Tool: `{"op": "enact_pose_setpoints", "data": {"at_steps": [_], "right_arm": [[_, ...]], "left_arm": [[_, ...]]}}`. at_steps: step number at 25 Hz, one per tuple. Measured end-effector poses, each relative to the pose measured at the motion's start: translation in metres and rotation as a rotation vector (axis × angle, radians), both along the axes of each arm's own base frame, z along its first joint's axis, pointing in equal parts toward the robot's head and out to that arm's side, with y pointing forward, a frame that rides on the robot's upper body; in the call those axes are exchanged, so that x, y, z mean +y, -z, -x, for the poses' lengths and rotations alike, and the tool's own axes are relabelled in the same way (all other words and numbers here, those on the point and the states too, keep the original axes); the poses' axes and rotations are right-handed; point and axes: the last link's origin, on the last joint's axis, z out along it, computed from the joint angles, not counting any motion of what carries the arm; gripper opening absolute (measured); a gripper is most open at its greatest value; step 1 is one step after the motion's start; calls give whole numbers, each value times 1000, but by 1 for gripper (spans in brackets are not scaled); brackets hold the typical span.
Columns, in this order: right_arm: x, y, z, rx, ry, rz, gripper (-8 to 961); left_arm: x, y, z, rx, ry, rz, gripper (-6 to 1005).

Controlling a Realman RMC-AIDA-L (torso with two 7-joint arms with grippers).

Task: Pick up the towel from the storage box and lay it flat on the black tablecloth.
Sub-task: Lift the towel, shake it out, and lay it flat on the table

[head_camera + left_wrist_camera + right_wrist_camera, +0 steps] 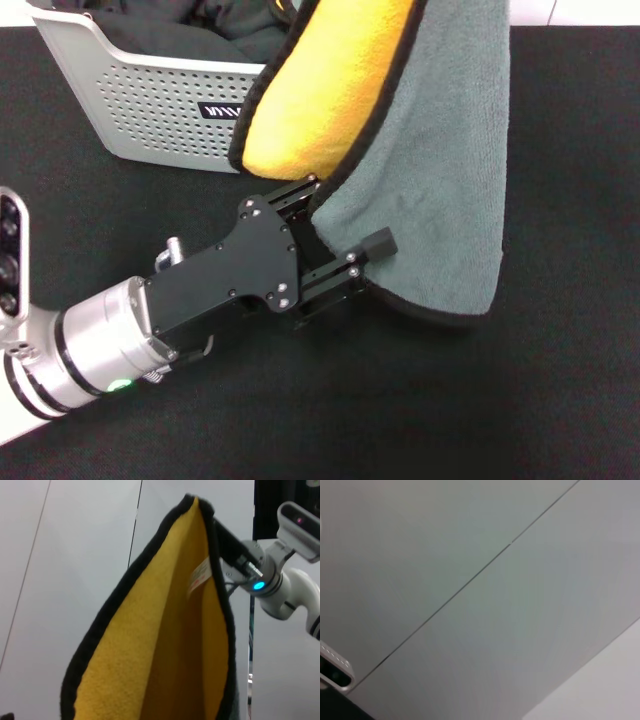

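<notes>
Black tablecloth (560,400) fills nearly the whole head view, matte and plain, with a strip of pale surface beyond its far edge. At about eleven o'clock on it stands the storage box (150,110), a light grey perforated basket with dark clothes (200,25) inside. Out of the box and hanging in the air is the towel (440,150): its grey-green face turns toward the camera, its yellow-orange face folds over at twelve o'clock, and its long axis runs steeply from the top of the view down to a rounded corner near five o'clock of centre. The left gripper (335,245) reaches in from eight o'clock and sits at the towel's lower black-edged hem, its fingers parted around that hem, so the cloth lies up and toward one o'clock from it. The left wrist view shows the yellow fold rising to a high corner where the right gripper (225,537) pinches it; that gripper is out of the head view. I judge the spread turns on this diagonal: the low hem, not yet held by the left gripper, and the high right-held corner must be drawn apart and levelled over the cloth.
</notes>
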Motion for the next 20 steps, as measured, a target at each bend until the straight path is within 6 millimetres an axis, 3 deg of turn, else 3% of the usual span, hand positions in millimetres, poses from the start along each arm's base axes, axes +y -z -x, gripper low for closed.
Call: {"op": "enact_pose_setpoints", "data": {"at_steps": [15, 20], "right_arm": [[3, 0, -5, 2, 23, -3, 20], [-2, 9, -2, -23, 0, 35, 20]], "left_arm": [[-12, -5, -2, -42, 54, -14, 610], [-9, -6, -2, -47, 42, -27, 610]]}}
